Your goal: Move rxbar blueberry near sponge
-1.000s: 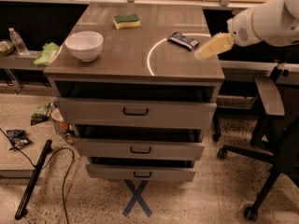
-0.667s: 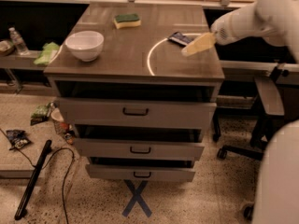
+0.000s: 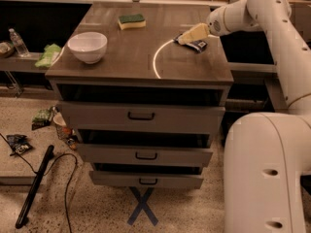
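Note:
The rxbar blueberry [image 3: 196, 45], a flat dark blue bar, lies on the right side of the cabinet top [image 3: 131, 57], partly hidden under my fingers. My gripper [image 3: 187, 37], with pale yellowish fingers, hangs right over the bar's left end, reaching in from the right. The sponge [image 3: 132, 21], yellow with a dark green top, sits at the back middle of the top, well to the left of the bar.
A white bowl [image 3: 87, 47] stands at the left of the top. A light green cloth [image 3: 48, 55] and a water bottle [image 3: 16, 41] lie on a low shelf at the left. Three drawers are below. My white arm and base [image 3: 265, 174] fill the right side.
My arm has swung left and further over the cabinet top, bringing the gripper from beside the bar's right end to over the bar. The bar, sponge and bowl have not moved.

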`<state>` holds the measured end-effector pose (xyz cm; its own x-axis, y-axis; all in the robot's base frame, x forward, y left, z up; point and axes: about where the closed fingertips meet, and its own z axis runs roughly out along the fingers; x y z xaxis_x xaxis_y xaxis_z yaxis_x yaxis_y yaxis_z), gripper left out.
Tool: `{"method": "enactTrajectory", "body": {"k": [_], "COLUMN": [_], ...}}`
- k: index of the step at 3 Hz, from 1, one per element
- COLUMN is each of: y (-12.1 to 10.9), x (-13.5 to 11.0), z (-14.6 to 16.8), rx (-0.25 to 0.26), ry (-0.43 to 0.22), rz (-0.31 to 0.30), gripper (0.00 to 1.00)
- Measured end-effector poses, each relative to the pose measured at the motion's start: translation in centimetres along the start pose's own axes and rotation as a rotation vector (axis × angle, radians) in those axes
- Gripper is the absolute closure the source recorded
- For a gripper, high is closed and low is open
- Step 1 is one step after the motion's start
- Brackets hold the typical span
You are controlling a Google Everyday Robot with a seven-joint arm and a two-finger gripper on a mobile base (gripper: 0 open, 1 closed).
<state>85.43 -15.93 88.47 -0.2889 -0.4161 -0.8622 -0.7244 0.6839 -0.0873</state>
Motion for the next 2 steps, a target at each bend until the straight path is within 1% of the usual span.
{"method": "enactTrajectory", "body": {"k": [1, 2], "y": [-0.5, -0.9], "x": [1.4, 2.7], "z": [1.4, 2.2], "rx": [-0.017, -0.023], "ry": [0.013, 0.027], "rz": [0.026, 0.039], "gripper": [0.0, 0.0]}}
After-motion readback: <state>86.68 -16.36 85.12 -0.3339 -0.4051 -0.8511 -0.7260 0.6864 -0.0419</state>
